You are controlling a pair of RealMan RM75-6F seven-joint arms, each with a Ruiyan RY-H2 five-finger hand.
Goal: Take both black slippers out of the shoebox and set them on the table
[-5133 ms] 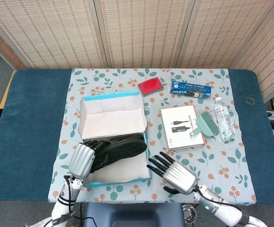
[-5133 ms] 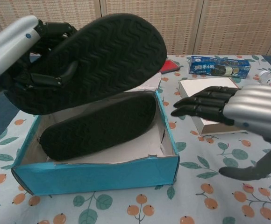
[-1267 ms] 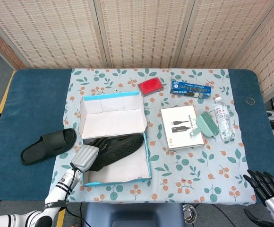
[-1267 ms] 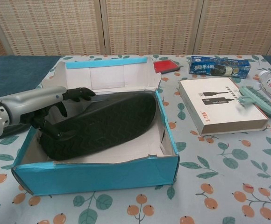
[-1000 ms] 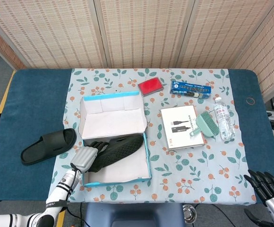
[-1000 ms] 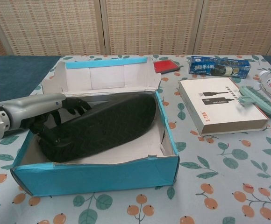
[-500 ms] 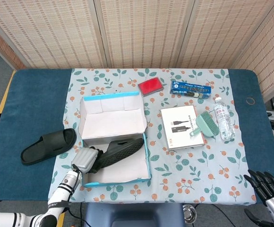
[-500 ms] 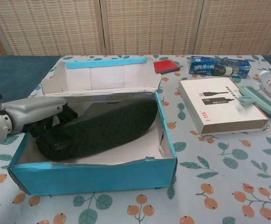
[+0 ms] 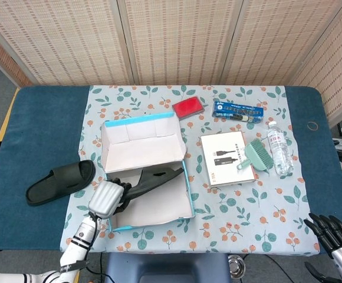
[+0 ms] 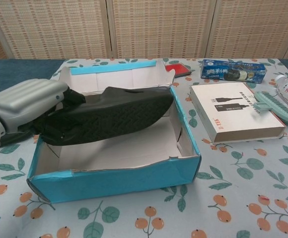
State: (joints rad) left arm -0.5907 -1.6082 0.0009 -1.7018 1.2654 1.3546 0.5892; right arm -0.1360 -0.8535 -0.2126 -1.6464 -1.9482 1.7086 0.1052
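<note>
Above shoebox floor: left hand grips raised slipper; sole down.

The blue biscuit packet at the far side of the table carries white lettering that looks like the Chinese Oreo name "奥利奥", though it is small and partly blurred. The white box beside the shoebox has a short red word printed along its left edge, too small to read. The water bottle label cannot be read either.
</note>
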